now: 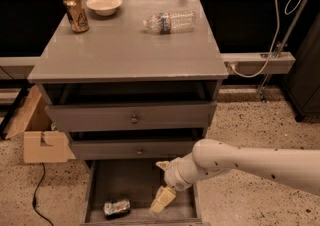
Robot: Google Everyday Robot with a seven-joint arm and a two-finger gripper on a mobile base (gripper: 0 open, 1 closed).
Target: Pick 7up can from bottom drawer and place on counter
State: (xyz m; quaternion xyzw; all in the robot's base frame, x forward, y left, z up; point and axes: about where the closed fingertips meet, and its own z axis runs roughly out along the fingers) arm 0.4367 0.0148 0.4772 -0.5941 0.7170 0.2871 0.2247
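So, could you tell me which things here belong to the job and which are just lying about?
Job: 7up can, bottom drawer, counter, gripper over the drawer, right of the can.
Lying about: gold-brown can, bowl, plastic bottle, cardboard box.

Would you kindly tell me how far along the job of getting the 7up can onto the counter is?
Done: the bottom drawer stands open. In hand: the gripper hangs over it, to the right of the 7up can and apart from it; the can lies on its side on the drawer floor. Left: grasping the can, lifting it out and setting it on the counter.
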